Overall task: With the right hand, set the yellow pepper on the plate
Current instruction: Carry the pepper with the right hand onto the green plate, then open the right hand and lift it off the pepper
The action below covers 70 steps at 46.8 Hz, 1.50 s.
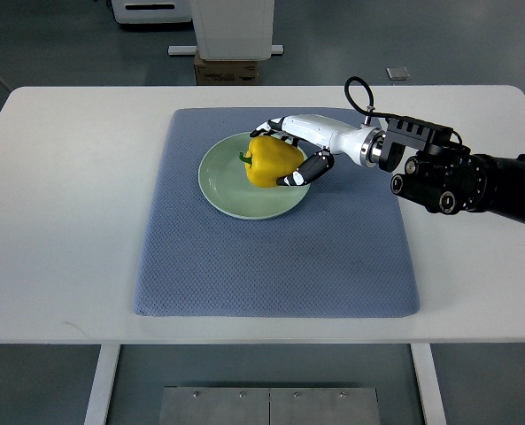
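Blue mat [271,266] lay nearest the camera, on the white table [58,221]. Right hand [290,152] had its fingers clamped on the yellow pepper [271,162], which sat over the green plate [253,177] (contact with plate unclear). Pepper lay just left of the palm, stem pointing left. Judgement: release comes next. Left hand absent.

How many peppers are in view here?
1. The yellow pepper is over the green plate on the blue mat, with the right hand's fingers around it. None seems hidden.
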### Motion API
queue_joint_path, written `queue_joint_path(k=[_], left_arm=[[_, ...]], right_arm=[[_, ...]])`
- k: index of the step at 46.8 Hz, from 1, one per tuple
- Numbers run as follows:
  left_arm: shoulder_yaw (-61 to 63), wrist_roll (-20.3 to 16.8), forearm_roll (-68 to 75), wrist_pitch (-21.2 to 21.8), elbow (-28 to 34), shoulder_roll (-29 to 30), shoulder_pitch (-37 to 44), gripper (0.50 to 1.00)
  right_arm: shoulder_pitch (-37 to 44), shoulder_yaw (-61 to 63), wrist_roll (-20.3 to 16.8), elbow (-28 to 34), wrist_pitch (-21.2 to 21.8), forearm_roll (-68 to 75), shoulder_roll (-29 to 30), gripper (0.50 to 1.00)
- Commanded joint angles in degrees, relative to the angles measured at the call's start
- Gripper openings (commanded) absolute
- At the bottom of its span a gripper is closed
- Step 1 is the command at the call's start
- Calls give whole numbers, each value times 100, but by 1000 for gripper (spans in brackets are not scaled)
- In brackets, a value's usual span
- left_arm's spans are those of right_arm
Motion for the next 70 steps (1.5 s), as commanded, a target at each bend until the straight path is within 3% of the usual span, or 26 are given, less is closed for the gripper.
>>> queue_joint_path(k=[1,12,20,26,32,43,60,70], left_arm=[[0,0,0,-7,0,0,0,1000],[0,0,0,2,0,0,0,1000],[0,0,0,2,0,0,0,1000],[0,0,0,2,0,0,0,1000],[0,0,0,2,0,0,0,1000],[0,0,0,2,0,0,0,1000],[0,0,0,2,0,0,0,1000],[0,0,0,-7,0,0,0,1000]], right_arm=[[-23,-1,-4,-30,0,0,29,500],[-93,8,5,-48,0,9,64,500],[-102,8,5,-48,0,115,91,644],[-111,17,14,-48,0,115,100,707],[-146,17,14,-48,-9,115,100,717],[-146,52,14,-48,-88,124,100,786],[-207,61,14,-48,-255,203,100,972],[-190,78,14,-48,-255,203,91,995]])
